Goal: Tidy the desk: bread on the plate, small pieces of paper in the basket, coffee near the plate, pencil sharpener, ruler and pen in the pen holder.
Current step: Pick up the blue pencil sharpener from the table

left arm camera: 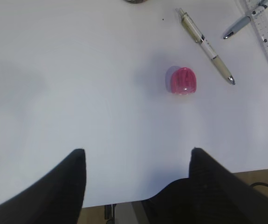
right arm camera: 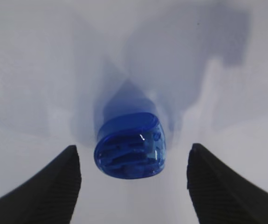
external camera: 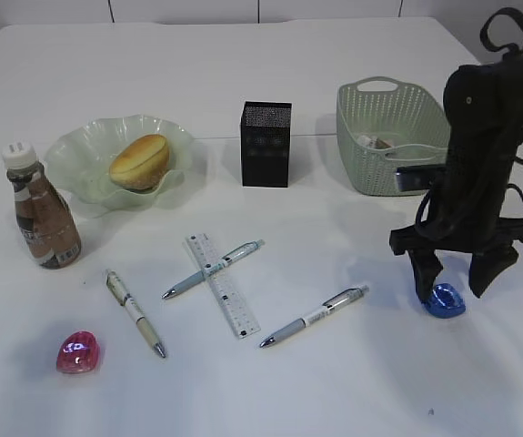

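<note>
Blue pencil sharpener [right arm camera: 129, 145] on desk [external camera: 352, 382], front right, between wide-open jaws of right gripper [external camera: 456, 284], not yet gripped. Pick step for sharpener; next likely: lower, close. Left gripper [left arm camera: 136, 179] wide, empty.

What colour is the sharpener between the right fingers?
Translucent blue sharpener, lying on the desk between the open right fingers; the right wrist view shows it best.
</note>
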Available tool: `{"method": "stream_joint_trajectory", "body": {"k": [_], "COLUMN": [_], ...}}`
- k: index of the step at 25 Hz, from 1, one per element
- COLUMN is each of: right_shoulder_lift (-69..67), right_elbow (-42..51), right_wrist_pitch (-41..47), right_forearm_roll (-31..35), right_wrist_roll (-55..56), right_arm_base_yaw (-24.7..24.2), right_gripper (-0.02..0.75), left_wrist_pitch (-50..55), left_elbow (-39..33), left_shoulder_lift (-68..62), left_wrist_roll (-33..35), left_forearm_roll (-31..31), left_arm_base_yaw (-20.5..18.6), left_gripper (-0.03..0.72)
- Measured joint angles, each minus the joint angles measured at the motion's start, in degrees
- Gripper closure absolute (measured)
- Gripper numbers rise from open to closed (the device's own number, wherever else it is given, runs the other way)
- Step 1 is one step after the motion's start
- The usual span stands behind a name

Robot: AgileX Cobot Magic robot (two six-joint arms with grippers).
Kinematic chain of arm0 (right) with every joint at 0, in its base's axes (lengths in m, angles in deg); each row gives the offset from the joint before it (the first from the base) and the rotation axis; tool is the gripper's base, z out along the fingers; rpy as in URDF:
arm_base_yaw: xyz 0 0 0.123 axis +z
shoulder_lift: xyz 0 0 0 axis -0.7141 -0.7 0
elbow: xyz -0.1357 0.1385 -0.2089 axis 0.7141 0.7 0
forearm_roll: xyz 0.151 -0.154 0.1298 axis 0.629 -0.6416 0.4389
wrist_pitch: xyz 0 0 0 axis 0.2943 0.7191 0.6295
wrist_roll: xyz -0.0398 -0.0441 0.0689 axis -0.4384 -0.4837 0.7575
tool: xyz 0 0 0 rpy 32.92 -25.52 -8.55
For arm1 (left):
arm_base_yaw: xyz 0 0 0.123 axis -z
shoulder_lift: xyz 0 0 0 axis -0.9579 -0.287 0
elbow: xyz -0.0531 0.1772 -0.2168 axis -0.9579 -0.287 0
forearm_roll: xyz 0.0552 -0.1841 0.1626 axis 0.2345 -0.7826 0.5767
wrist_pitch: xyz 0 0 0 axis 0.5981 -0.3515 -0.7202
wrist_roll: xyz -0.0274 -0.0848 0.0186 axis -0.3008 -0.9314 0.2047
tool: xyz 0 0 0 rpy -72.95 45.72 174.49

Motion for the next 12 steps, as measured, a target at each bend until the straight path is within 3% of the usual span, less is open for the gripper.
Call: {"method": "stream_joint_trajectory", "body": {"k": [12], "right_shoulder_lift": [-0.81], "right_elbow": [0.0], "right_wrist_pitch": [0.26], "right_forearm_roll": [0.0], "right_wrist_roll": [-0.09], "right_arm_base_yaw": [0.0], "right_gripper": [0.187], "left_wrist_pitch": [0.05], "left_elbow": [0.0], "left_shoulder_lift": [0.0], "left_wrist_roll": [0.0], "left_forearm_roll": [0.0], "left_arm_base_yaw": [0.0], "left_gripper": [0.199]}}
